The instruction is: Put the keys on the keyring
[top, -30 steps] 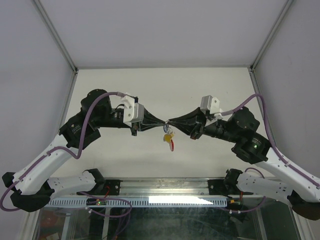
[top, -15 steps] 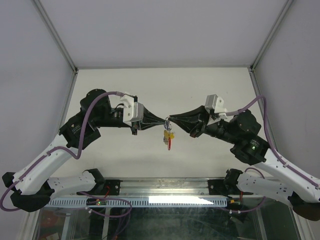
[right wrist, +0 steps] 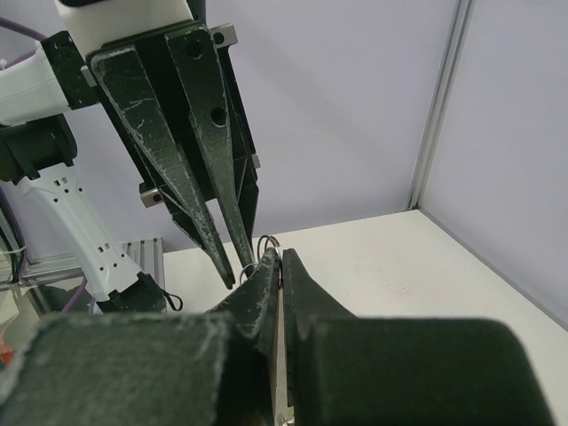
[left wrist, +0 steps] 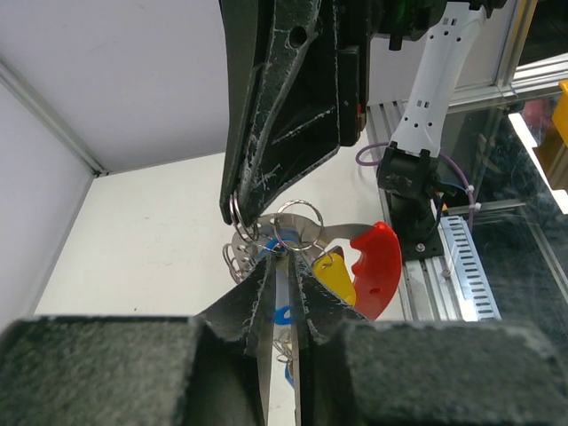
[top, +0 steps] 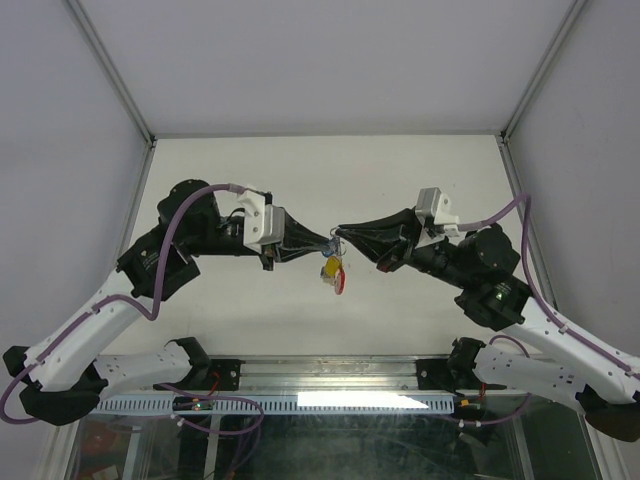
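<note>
Both grippers meet tip to tip above the middle of the table. My left gripper [top: 326, 241] is starting to open on the thin silvery keyring [left wrist: 297, 225], which sits right at its fingertips. Keys hang from it: a red head [left wrist: 377, 269], a yellow head [left wrist: 336, 276] and a blue one [left wrist: 283, 313] seen between my fingers. In the top view the bunch [top: 334, 271] dangles just below the tips. My right gripper [top: 342, 232] comes in from the opposite side and is shut on a wire loop [right wrist: 269, 242] of the same bunch. Its tips [left wrist: 235, 213] are beside the left gripper's.
The pale table [top: 400, 180] has white walls at the back and sides, with metal corner posts [top: 112, 70]. An aluminium rail [top: 330, 375] and cable tray run along the near edge between the arm bases.
The right gripper has shifted slightly up and left against the left tips. The hanging keys have swung; the red key still hangs lowest but has turned to show its round head.
</note>
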Robot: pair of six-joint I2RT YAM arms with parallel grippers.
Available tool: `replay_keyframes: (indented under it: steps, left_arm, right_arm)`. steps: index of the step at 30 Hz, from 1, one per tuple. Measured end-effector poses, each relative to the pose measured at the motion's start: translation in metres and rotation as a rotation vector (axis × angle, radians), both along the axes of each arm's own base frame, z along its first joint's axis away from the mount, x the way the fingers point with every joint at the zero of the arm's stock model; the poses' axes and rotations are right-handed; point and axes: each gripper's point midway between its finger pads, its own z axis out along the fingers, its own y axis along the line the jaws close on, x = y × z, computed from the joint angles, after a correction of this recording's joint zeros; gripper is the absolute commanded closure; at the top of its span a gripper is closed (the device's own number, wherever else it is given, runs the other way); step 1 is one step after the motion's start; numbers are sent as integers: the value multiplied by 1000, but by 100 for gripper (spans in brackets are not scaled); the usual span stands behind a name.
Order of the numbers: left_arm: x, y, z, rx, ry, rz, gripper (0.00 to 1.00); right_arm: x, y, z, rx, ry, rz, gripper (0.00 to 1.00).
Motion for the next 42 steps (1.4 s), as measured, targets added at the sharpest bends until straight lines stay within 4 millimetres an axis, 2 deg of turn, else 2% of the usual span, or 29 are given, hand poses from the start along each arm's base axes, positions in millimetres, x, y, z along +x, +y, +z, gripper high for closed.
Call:
replay_keyframes:
  steps: [3,7,14,19,30,42]
  left_arm:
    - [-1,2,0,-4,1,3,82]
    - [-4,6,4,-27,4,12,79]
    - [-7,16,27,-145,-15,54,72]
    - [-6,16,35,-211,5,68,67]
    - [-5,3,29,-225,60,23,66]
    - [-8,-4,19,-203,80,-23,72]
  right_arm:
    - [0,-1,2,10,-2,-3,100]
    - [1,-2,5,19,-6,-7,100]
    - [-2,-3,7,24,-13,0,100]
    - [-5,-2,7,20,-19,21,100]
    - [-16,1,5,9,-31,84,100]
    - [-22,2,10,26,-37,111,100]
